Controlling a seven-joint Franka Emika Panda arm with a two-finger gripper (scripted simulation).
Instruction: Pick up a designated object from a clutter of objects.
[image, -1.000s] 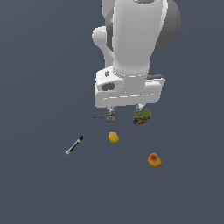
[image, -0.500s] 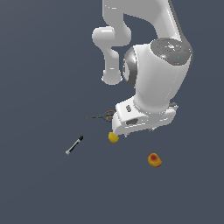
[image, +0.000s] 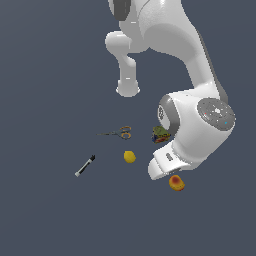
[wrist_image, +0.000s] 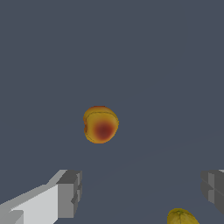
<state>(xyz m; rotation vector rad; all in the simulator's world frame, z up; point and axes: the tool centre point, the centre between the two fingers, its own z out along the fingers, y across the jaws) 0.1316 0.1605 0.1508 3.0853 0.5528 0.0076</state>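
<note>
The peach-like fruit (image: 176, 183) lies alone on the grey desk (image: 50, 210), toward the exterior view's right and nearer than the lemon (image: 129, 157). The pincer (wrist_image: 140, 192) hangs above it, released, its fingers (wrist_image: 70, 193) spread wide with nothing between them; in the wrist view the fruit sits ahead of the gap, apart from both fingertips.

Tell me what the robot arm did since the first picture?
The arm swung from over the scissors and package toward the peach, and now hangs above it. The gripper is open and holds nothing. The peach, lemon, pen, scissors and package stayed put.
</note>
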